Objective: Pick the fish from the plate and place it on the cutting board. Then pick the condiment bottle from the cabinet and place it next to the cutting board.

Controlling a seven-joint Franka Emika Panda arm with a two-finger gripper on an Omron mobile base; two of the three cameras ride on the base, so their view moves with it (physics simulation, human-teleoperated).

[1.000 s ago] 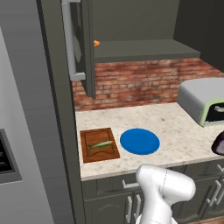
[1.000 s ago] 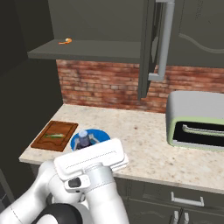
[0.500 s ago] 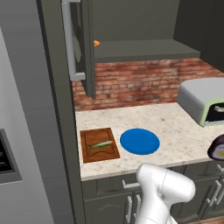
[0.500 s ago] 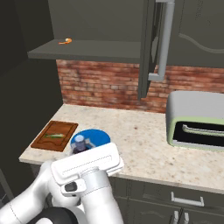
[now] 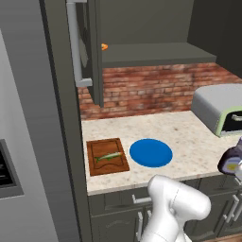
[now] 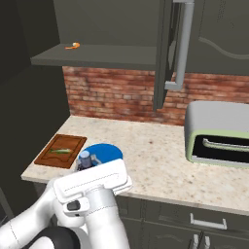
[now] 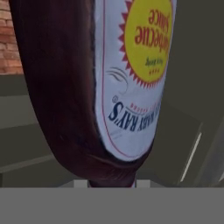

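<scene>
- Two steps make up this job, and I judge the first one done: the fish (image 5: 109,156) lies crosswise on the cutting board (image 5: 107,156), at the left end of the counter (image 5: 189,137) near its front edge.
- My gripper (image 5: 236,166) is pinching the condiment bottle (image 5: 230,161); in the hand view the bottle's dark body and pale label (image 7: 131,78) sit right against the camera, label upside down, so the hand is rolled over relative to it.
- In the left base view the bottle hangs at the far right, out past the counter's front edge and well apart from the board.
- Between bottle and board lies the blue plate (image 5: 151,152), bare, just right of the board.
- From the tool, the drop spot lies to the left and a little farther in, so I reckon the coming move is a long leftward sweep.
- On the right, the board's neighbour is the plate; I would aim for the gap there or the strip beyond the board.
- My arm (image 6: 92,194) is folded low in front of the counter, wrist swung to one side.
- Up above, the cabinet (image 5: 156,52) stands open with a small orange item (image 5: 104,46) on its shelf.
</scene>
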